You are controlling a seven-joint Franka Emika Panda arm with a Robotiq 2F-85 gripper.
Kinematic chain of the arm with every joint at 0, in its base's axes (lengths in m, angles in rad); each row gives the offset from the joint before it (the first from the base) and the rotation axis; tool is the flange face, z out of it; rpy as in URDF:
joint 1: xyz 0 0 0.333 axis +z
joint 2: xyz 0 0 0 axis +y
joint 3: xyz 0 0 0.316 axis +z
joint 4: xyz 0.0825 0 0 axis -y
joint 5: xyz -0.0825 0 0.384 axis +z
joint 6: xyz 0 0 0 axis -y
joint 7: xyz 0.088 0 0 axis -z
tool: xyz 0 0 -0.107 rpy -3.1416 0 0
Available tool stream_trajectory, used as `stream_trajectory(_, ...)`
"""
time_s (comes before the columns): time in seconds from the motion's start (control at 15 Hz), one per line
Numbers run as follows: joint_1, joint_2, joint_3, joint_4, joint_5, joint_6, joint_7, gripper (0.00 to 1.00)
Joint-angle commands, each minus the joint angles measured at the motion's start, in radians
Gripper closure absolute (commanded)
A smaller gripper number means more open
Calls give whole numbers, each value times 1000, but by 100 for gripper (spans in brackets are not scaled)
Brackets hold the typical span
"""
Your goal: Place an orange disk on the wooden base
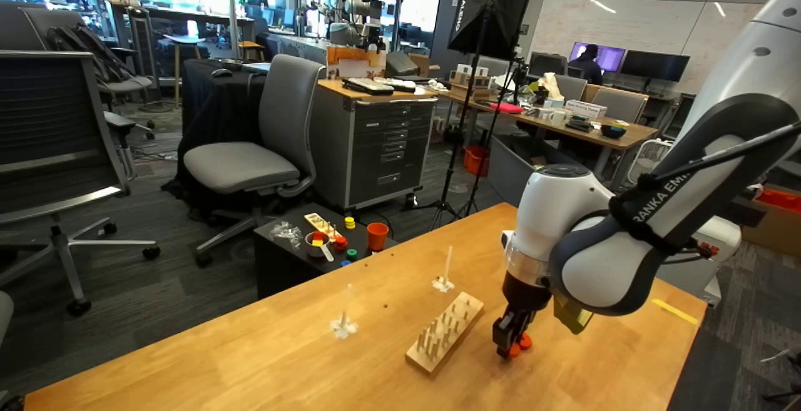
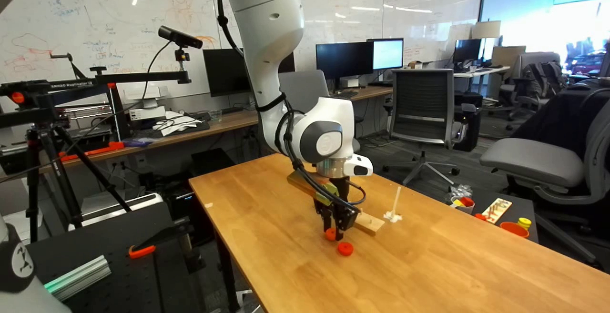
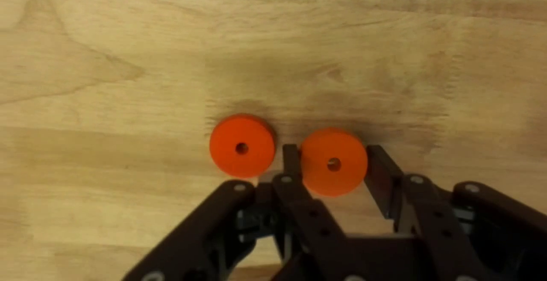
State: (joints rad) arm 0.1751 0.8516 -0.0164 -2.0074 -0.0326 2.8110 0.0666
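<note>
"Wooden table (image 1: 263,361): what's standing on it?"

"The wooden base (image 1: 452,336), its short pegs upright."

"And the gripper (image 3: 333,161)?"

"Off one long side of the base, clamped on the orange disk (image 3: 331,178)."

"Anything else?"

"A redder disk (image 3: 252,157), on that same side of the base."

The arm (image 2: 271,51) arches over from above, wrist (image 1: 547,211) nearly upright, pincer (image 3: 333,160) aimed down right now, and its fingers (image 3: 291,160) are pinched partway together, near parallel, though blur makes their exact angle hard to call!
</note>
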Motion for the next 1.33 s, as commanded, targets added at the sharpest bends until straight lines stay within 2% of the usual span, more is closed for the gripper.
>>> stream_trajectory(0.0,29,-45,-32,15,-21,-29,28,82)
stream_trajectory(0.27,44,-49,-63,59,-30,-42,42,82)
stream_trajectory(0.8,31,-2,-42,222,-17,-140,61,82)
stream_trajectory(1.27,15,88,-4,348,0,-189,63,82)
